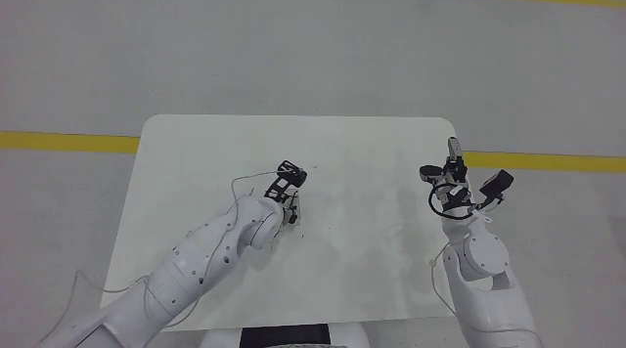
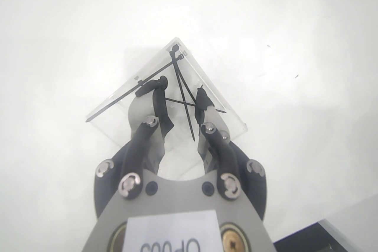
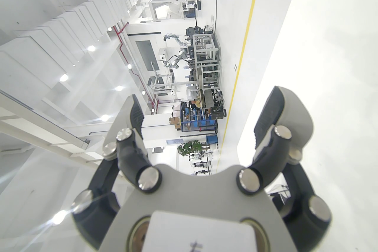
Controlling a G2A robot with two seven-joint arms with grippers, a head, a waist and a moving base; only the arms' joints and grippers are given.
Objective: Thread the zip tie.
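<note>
A clear plastic box (image 2: 203,81) lies on the white table and holds black zip ties (image 2: 180,76), crossed over one another. My left gripper (image 2: 181,93) hovers just above the box, open, its black-taped fingertips (image 2: 158,87) on either side of the ties, with nothing between them. From above, that gripper (image 1: 290,180) sits near the middle of the table (image 1: 372,250), over the box (image 1: 292,213). My right gripper (image 3: 203,114) stands open and empty, raised at the table's right edge (image 1: 448,170) and turned toward the room.
A few small dark specks (image 2: 296,76) dot the table beyond the box. The table's right edge (image 3: 274,37) runs beside the right gripper, with a yellow floor line (image 3: 248,16) beyond it. A dark block (image 2: 324,238) sits near the left wrist.
</note>
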